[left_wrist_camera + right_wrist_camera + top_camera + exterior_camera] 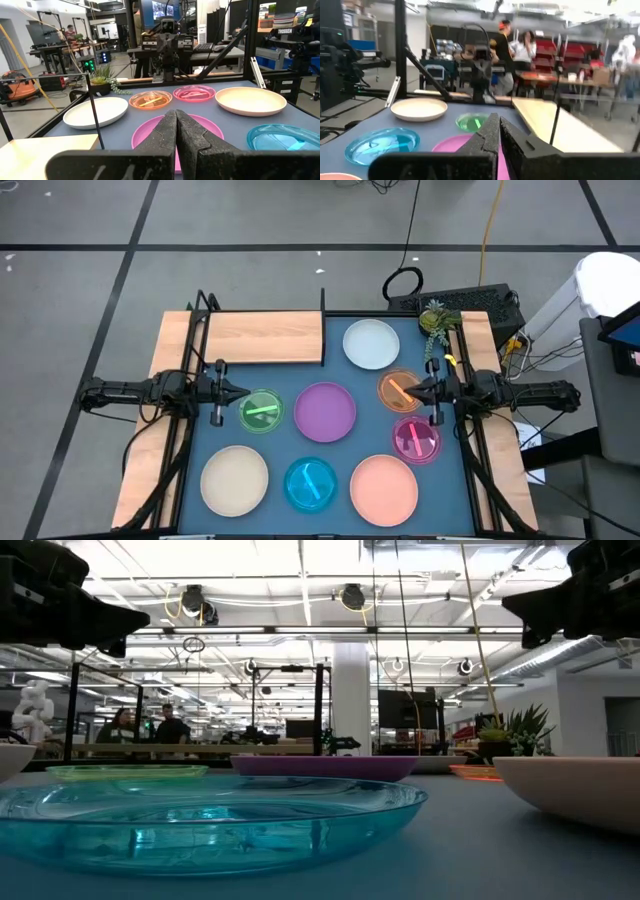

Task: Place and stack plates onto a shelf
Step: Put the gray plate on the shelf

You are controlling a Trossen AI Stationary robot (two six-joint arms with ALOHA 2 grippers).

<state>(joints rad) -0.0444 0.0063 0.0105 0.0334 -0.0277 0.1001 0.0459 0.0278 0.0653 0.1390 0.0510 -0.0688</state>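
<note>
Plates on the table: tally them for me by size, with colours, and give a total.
Large plates: 4: pale blue-white, purple, cream, salmon pink.
Small plates: 4: green, orange, magenta, teal.
Total: 8, none yet on the shelf.

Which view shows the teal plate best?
The high view: the teal plate shows whole, between the cream plate and pink plate. The low view shows it edge-on; both wrist views show it partly.

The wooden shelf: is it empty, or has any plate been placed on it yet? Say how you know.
Empty. In the high view the shelf shows bare wood, and all eight plates lie on the blue table.
</note>
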